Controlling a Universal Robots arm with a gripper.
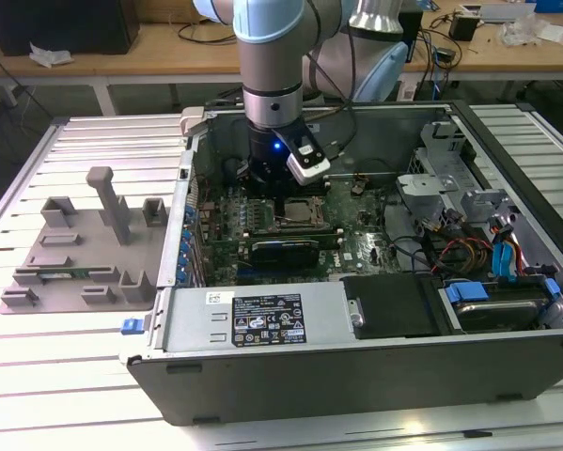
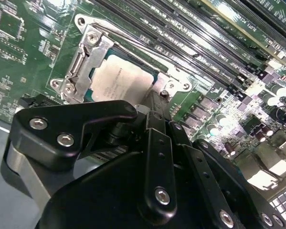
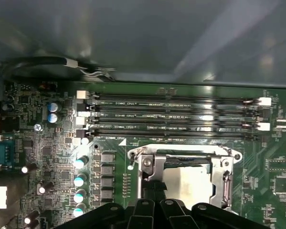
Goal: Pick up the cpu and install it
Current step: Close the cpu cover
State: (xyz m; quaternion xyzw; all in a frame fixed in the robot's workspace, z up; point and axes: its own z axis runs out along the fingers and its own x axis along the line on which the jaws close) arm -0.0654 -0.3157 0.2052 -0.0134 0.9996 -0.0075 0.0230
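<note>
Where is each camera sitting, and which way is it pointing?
Exterior view: off the arm, looking down into the open computer case; the arm reaches inside.
First wrist view: on the arm, facing the motherboard and the cpu in its socket frame; gripper in the foreground.
Second wrist view: on the arm, looking past the gripper at the cpu.
Both wrist views share cpu and gripper.
</note>
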